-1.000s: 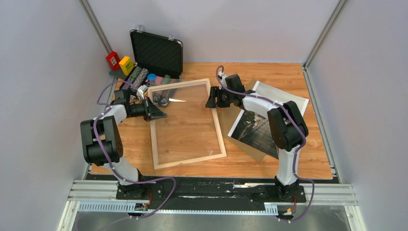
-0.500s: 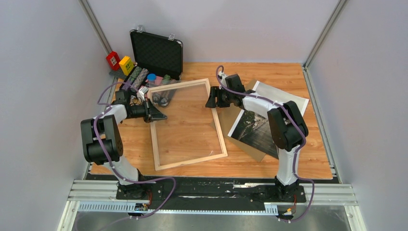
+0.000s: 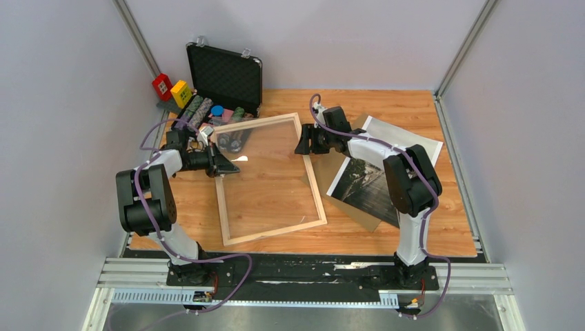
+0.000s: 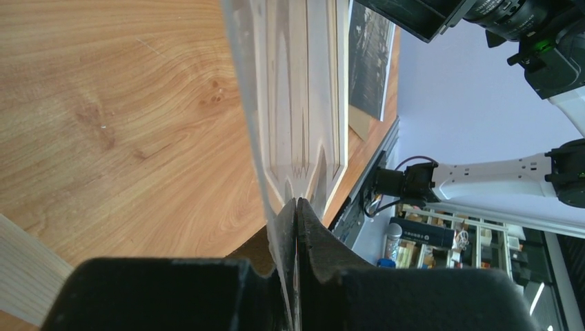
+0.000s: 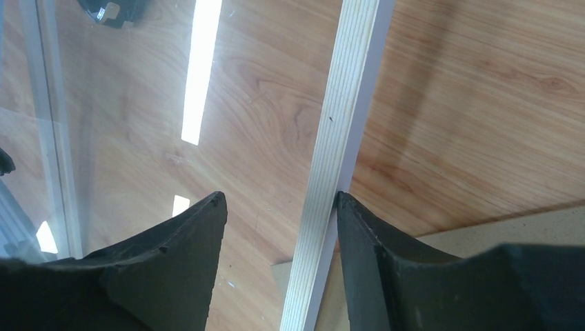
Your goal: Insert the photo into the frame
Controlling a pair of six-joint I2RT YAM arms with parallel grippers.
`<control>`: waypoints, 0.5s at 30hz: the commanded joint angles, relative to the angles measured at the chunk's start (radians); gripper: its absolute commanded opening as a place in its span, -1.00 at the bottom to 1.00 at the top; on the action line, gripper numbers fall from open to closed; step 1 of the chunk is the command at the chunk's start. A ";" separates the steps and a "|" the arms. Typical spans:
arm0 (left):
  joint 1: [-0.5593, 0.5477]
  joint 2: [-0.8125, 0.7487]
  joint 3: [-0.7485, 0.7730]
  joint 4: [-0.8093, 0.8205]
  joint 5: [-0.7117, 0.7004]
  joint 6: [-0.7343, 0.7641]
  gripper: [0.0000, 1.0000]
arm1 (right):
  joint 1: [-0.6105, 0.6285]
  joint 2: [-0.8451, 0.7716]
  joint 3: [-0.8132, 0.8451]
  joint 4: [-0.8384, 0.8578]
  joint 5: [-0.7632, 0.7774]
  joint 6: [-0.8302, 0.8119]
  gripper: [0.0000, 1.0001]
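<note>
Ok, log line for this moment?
left gripper: shut on pane edge | right gripper: open, straddling frame rail | photo: outside frame

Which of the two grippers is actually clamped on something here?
The left gripper: its fingers pinch the edge of the clear pane. The right gripper stands open, with a pale wood rail of the frame between its fingers.

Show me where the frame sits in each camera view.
Top view: the frame fills the middle of the table.
Left wrist: edge-on, running from top centre down into the left gripper.
Right wrist: one pale rail slants from top to bottom centre.
Shared landmark: the wooden table.
</note>
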 commanded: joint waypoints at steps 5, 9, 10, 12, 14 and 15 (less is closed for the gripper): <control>-0.007 0.014 0.039 -0.006 0.012 0.029 -0.80 | 0.005 0.012 0.030 0.037 0.005 -0.001 0.14; -0.011 0.024 0.042 0.000 0.010 0.027 -0.80 | 0.005 0.014 0.031 0.036 0.006 -0.003 0.12; -0.014 0.026 0.043 0.001 0.009 0.026 -0.80 | 0.005 0.015 0.031 0.036 0.006 -0.003 0.12; -0.020 0.031 0.047 0.004 0.007 0.025 -0.80 | 0.005 0.016 0.032 0.034 0.004 -0.004 0.11; -0.027 0.035 0.049 0.008 0.004 0.022 -0.81 | 0.006 0.015 0.033 0.035 0.003 -0.007 0.09; -0.031 0.037 0.051 0.012 0.003 0.020 -0.81 | 0.007 0.014 0.031 0.034 0.003 -0.009 0.09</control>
